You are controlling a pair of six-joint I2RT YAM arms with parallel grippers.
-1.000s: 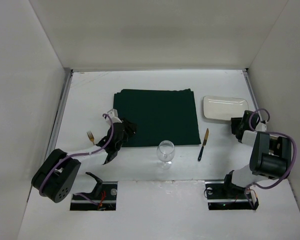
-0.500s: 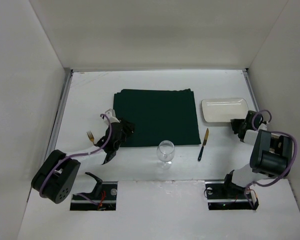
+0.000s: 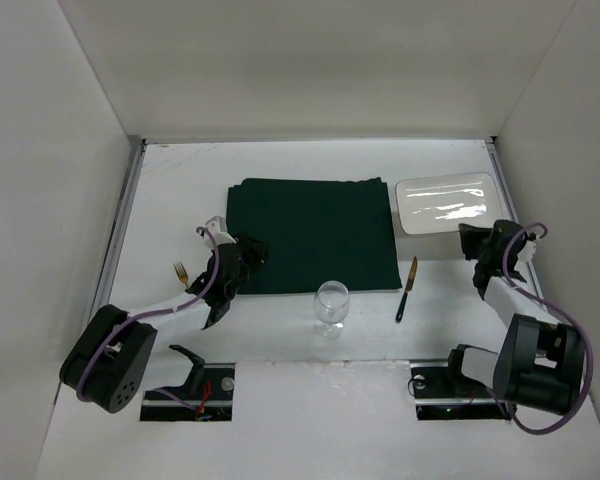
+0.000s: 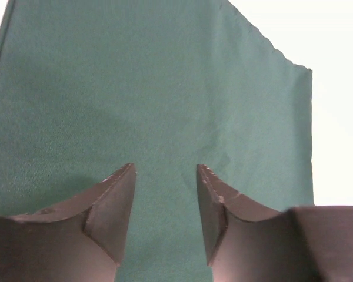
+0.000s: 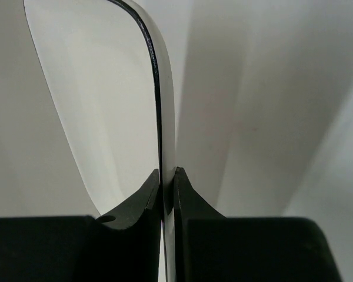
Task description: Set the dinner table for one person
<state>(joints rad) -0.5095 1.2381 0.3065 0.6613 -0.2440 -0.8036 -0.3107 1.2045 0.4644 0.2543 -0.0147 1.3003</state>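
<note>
The white dinner table (image 3: 300, 160) carries a dark green placemat (image 3: 315, 235) at its middle. My right gripper (image 3: 470, 238) is shut on the near rim of the small white rectangular plate (image 3: 447, 202), which is tilted up off the table at the right; the right wrist view shows the plate's rim (image 5: 165, 147) edge-on between the fingers. My left gripper (image 3: 248, 252) is open and empty over the placemat's near left corner, with the green cloth (image 4: 165, 106) below its fingers (image 4: 115, 205). A wine glass (image 3: 330, 303), a knife (image 3: 407, 288) and a gold fork (image 3: 182, 272) lie near the placemat.
Thin silver rails (image 3: 120, 230) run along the table's side edges. White walls stand close on the left, right and back. The arm bases (image 3: 195, 385) sit at the near edge.
My right gripper has lifted and tilted the plate, carrying it up and slightly left. The left gripper has drawn back a little to the left, toward the placemat's edge.
</note>
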